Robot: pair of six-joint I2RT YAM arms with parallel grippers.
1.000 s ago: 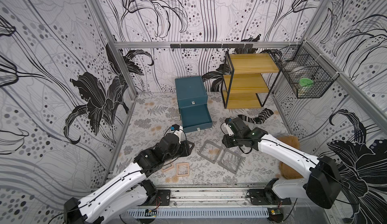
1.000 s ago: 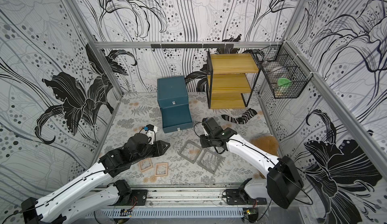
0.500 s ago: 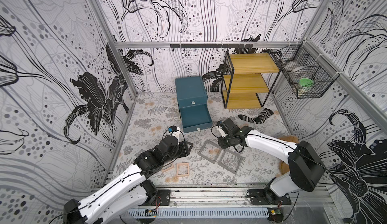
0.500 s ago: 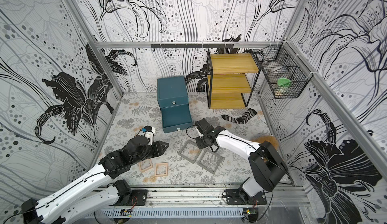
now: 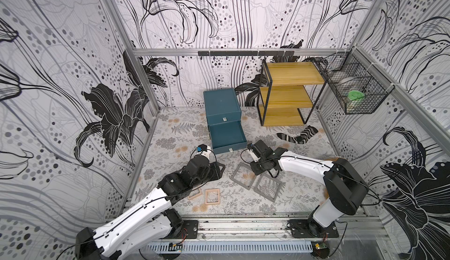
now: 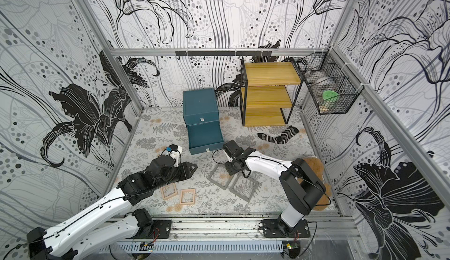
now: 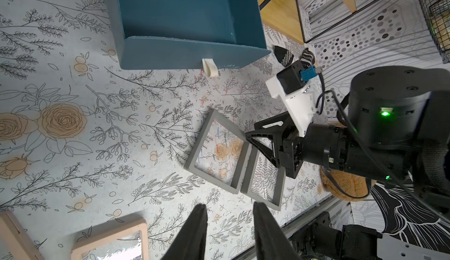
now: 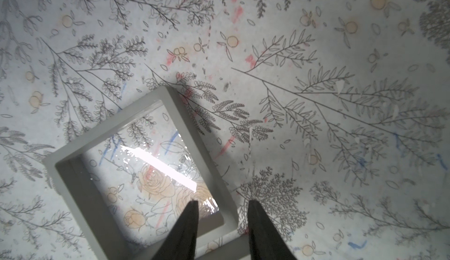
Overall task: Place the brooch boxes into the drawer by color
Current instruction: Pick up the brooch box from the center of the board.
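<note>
The dark teal drawer chest (image 5: 222,105) stands at the back, and its bottom drawer (image 5: 226,134) is pulled out; the inside looks bare in the left wrist view (image 7: 185,10). Two grey brooch boxes (image 5: 243,177) (image 5: 268,188) lie side by side on the mat. Two pinkish-tan brooch boxes (image 5: 212,197) (image 5: 194,193) lie nearer the front, one partly under my left arm. My right gripper (image 8: 221,201) points down at the left grey box (image 8: 136,163), open, its jaws straddling one rim near a corner. My left gripper (image 7: 229,206) hovers over bare mat with its jaws slightly apart and nothing between them.
A yellow-wood shelf with a black frame (image 5: 287,95) stands right of the chest. A striped sock (image 5: 295,136) lies in front of it. A wire basket (image 5: 358,93) hangs on the right wall. Something brown and furry (image 6: 314,166) sits behind my right arm.
My right arm has drawn in and shifted left, bringing its gripper down over the left grey box, with the jaws a little wider. The left arm has barely moved.
</note>
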